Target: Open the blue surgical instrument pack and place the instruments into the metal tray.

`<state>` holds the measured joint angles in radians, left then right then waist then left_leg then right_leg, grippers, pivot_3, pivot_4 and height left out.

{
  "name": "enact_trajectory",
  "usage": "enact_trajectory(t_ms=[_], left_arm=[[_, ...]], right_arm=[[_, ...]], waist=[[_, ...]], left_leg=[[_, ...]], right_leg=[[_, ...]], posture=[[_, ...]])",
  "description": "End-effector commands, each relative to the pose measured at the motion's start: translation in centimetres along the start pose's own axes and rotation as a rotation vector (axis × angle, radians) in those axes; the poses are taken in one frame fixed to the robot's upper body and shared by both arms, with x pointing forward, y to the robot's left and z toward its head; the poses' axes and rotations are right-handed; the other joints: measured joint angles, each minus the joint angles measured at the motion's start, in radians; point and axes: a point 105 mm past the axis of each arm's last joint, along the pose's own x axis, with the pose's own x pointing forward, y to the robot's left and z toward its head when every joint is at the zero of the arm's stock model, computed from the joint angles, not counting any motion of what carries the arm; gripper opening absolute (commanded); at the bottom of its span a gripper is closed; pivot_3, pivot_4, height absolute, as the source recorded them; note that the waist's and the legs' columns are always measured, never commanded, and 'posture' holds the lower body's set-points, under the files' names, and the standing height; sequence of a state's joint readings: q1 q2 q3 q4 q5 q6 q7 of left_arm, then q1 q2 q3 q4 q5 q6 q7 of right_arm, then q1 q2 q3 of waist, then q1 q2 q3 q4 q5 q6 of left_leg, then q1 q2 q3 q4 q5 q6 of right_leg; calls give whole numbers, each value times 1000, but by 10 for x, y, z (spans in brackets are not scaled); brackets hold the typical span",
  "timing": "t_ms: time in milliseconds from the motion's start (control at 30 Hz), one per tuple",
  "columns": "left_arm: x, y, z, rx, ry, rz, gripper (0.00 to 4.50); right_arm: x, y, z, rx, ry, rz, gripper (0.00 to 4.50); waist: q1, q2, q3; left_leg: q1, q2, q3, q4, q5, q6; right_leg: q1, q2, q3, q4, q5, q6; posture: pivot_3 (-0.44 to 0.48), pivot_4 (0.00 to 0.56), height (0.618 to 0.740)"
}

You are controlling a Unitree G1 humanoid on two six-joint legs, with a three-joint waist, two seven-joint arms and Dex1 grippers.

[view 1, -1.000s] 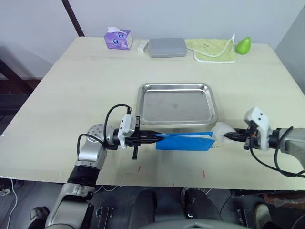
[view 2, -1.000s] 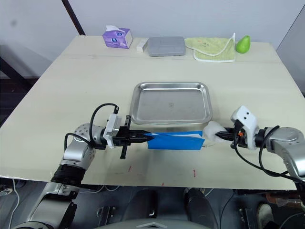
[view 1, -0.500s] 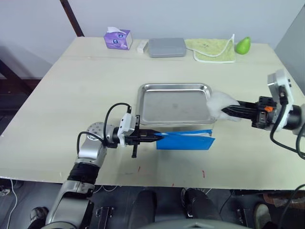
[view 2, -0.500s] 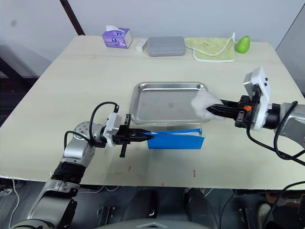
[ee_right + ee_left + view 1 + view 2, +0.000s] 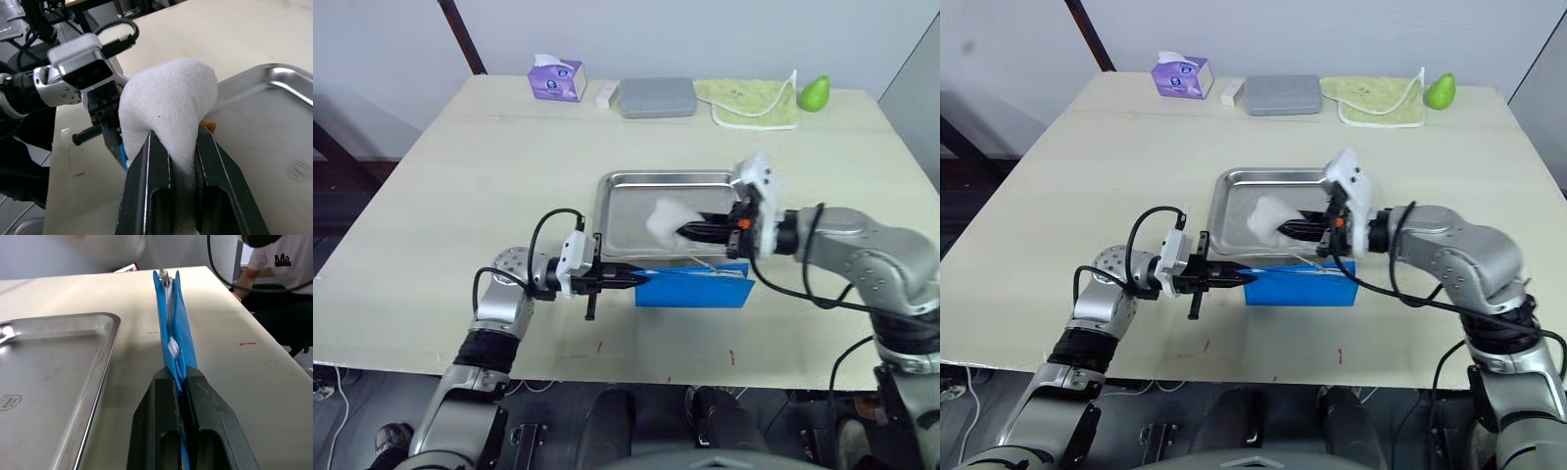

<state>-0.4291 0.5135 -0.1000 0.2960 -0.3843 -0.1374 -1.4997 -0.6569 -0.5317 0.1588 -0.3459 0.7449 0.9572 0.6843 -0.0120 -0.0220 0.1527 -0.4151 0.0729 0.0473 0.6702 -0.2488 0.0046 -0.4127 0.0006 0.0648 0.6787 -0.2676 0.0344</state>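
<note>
The blue surgical instrument pack [image 5: 693,287] stands on its long edge on the table, just in front of the metal tray [image 5: 626,211]. My left gripper [image 5: 631,279] is shut on the pack's left end, and the left wrist view shows the blue wrap [image 5: 171,318] pinched between its fingers [image 5: 198,396]. My right gripper [image 5: 680,233] hovers over the tray's middle, shut on a white wad of soft material [image 5: 171,103]. A thin strand runs from the wad down to the pack. The instruments are hidden.
Along the table's far edge stand a purple tissue box [image 5: 555,79], a grey rectangular box [image 5: 656,97], a pale green cloth [image 5: 747,103] and a green pear-shaped object [image 5: 814,93]. A person in a white T-shirt [image 5: 279,264] sits beyond the table's near edge, toward the right.
My right gripper has carried the white wad leftward, from beside the pack's right end to the tray's right rim and then over the tray's middle. The left gripper and pack have stayed put.
</note>
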Motion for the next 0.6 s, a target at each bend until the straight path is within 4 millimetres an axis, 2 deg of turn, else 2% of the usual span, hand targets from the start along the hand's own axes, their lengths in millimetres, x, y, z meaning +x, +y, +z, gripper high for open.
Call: enact_trajectory(t_ms=[33, 267, 433, 533, 600], left_arm=[[5, -6, -10, -24, 41, -30, 0], [4, -8, -10, -24, 45, -27, 0], [0, -9, -13, -28, 49, -19, 0], [-2, -9, -14, -32, 51, -10, 0], [-1, -8, -15, -33, 50, -5, 0]], right_arm=[[15, 3, 18, -67, -67, 19, 144], [29, 4, 23, -61, -95, 36, 144], [26, 7, 21, -68, -95, 53, 144], [15, 22, 23, -76, -114, 126, 144], [6, 38, 16, -74, -89, 210, 144]], waist=[[-1, 0, 0], [-1, 0, 0], [-1, 0, 0], [0, 0, 0], [-1, 0, 0]], left_leg=[[0, 0, 0, 0, 0, 0], [0, 0, 0, 0, 0, 0], [0, 0, 0, 0, 0, 0], [0, 0, 0, 0, 0, 0], [0, 0, 0, 0, 0, 0]], right_leg=[[0, 0, 0, 0, 0, 0], [0, 0, 0, 0, 0, 0], [0, 0, 0, 0, 0, 0], [0, 0, 0, 0, 0, 0], [0, 0, 0, 0, 0, 0]], posture=[[0, 150, 740], [0, 150, 740], [0, 150, 740], [0, 150, 740], [0, 150, 740]])
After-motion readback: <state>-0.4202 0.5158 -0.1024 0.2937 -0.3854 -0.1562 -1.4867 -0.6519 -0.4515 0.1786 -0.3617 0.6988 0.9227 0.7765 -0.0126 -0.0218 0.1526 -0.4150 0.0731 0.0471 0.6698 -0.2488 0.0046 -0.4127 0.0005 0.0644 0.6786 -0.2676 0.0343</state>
